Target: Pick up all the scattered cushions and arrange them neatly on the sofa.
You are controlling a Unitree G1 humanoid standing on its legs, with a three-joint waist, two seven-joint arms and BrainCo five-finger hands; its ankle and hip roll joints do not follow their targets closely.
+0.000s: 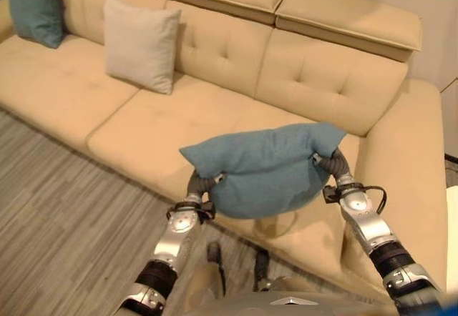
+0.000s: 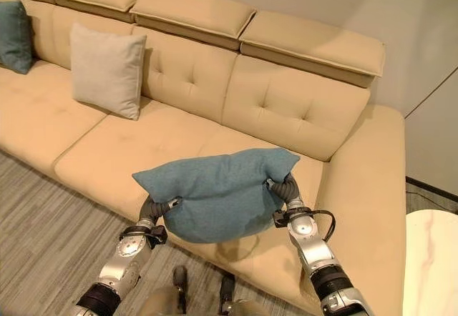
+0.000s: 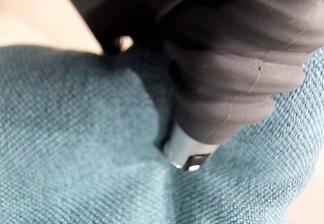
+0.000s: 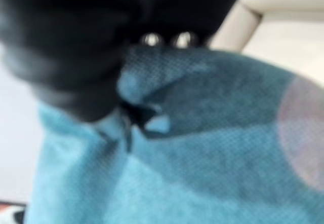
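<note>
Left eye view: three cushions [image 1: 266,167].

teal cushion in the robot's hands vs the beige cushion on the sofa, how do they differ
Colour: the held teal cushion is blue-green; the beige cushion is pale off-white.
Support: the teal cushion hangs between the left hand and right hand, above the sofa seat's front edge; the beige cushion rests on the seat.
Pose: the teal one lies flat and bunched at its ends; the beige one stands upright against the backrest.
Both look like square throw cushions.
</note>
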